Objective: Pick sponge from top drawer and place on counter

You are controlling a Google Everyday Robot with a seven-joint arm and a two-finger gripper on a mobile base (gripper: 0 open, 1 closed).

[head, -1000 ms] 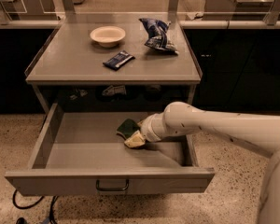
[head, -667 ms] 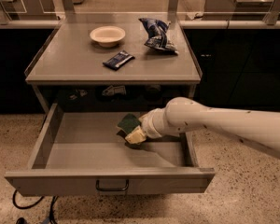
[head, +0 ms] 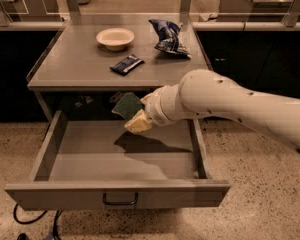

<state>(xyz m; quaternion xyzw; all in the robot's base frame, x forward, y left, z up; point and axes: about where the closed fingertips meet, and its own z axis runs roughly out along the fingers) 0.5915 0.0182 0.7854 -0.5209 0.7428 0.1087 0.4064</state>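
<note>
Raised since the earlier frames: sponge (head: 128,105), one count, had been low over the drawer floor and hung now clear of it, level with the counter's front edge.

Sponge: dark green face turned up and to 10 o'clock, yellowish gripper finger below at 5 o'clock. It was airborne, touching neither drawer nor counter, with its shadow (head: 140,143) cast on the drawer floor directly beneath.

Gripper (head: 146,113): one count, at the sponge's 4 o'clock side and clamped onto the sponge. The near finger showed plainly in front of the sponge, and the sponge projected from the fingers toward 10 o'clock.

Arm (head: 240,101): one count, white, entering from 3 o'clock across the drawer's right side.

Top drawer (head: 115,156): one count, pulled fully out, grey inside. It held only the shadow. One dark handle (head: 120,200) sat at 6 o'clock on its front.

Counter (head: 80,66): one count, grey, above and behind the drawer. It bore three items:
- one pale bowl (head: 115,37) at 11 o'clock
- one crumpled blue-and-white bag (head: 169,36) at 1 o'clock
- one flat dark blue snack packet (head: 126,64) near the centre, at the bowl's 5 o'clock and apart from it

Floor (head: 260,204): speckled, with one dark cable (head: 34,219) at 7 o'clock below the drawer front.
</note>
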